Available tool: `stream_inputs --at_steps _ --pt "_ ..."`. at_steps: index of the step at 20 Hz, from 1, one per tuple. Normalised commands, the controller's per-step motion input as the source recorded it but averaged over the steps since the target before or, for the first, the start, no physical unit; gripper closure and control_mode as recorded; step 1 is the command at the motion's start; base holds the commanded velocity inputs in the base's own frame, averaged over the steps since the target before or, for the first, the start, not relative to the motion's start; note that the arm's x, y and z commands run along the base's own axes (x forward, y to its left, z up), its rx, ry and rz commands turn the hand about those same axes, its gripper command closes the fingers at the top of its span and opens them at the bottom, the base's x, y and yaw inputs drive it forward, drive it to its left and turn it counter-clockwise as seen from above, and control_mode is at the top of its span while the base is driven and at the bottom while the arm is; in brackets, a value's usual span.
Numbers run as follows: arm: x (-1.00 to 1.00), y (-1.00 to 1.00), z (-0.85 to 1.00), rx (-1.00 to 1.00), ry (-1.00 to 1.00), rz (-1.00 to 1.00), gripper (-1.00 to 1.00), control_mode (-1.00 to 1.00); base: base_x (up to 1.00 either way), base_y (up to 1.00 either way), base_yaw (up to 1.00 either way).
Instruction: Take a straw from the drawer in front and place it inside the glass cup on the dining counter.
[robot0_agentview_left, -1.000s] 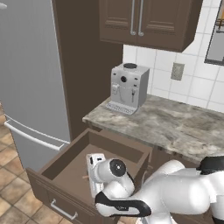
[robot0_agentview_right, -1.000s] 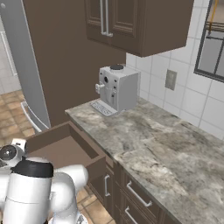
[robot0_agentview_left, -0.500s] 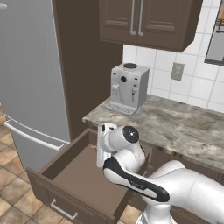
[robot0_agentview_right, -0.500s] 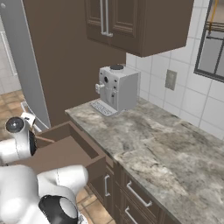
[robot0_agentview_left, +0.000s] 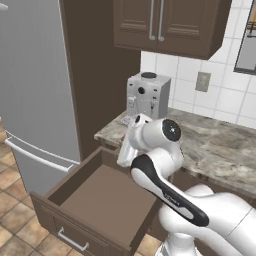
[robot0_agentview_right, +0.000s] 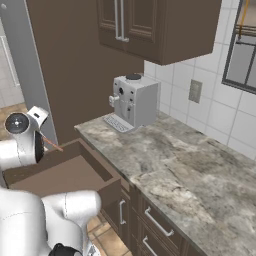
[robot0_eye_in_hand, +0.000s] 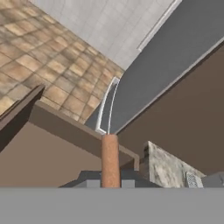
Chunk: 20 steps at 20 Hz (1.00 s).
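Jaws clamped tight on the straw (robot0_eye_in_hand: 110, 159), which sticks out forward from the gripper (robot0_eye_in_hand: 110, 183). Held raised above the open drawer (robot0_agentview_left: 107, 200), so it clears the walls for carrying to the glass cup. Drawer floor bare.

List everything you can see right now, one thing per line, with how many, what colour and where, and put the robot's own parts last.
Straw: one, orange-tan, held in the gripper above the drawer.
Drawer: one, dark brown, pulled open below the worktop.
Coffee machine: one, silver, on the marble worktop.
Fridge: one, grey, left of the drawer.
Wall cabinet: one, dark brown, above the coffee machine.
Wall socket: one, grey, on the white tiles.
Narrow drawers: dark brown, silver handles, under the worktop.
Gripper: one, shut on the straw.
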Motion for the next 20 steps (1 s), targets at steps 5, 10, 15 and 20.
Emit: stream_inputs --at_steps 5,10,15,20 --pt "0.0 -0.34 1.0 0.14 0.1 -0.19 1.0 -1.0 0.0 0.0 0.0" --pt "-0.24 -0.43 0.68 0.14 0.19 -0.21 1.0 -1.0 0.0 0.0 0.0" --pt "-0.42 -0.48 0.4 0.17 0.2 -0.23 1.0 -1.0 0.0 0.0 0.0" --pt "-0.33 -0.6 0.23 0.15 0.15 -0.18 1.0 -1.0 0.0 0.0 0.0"
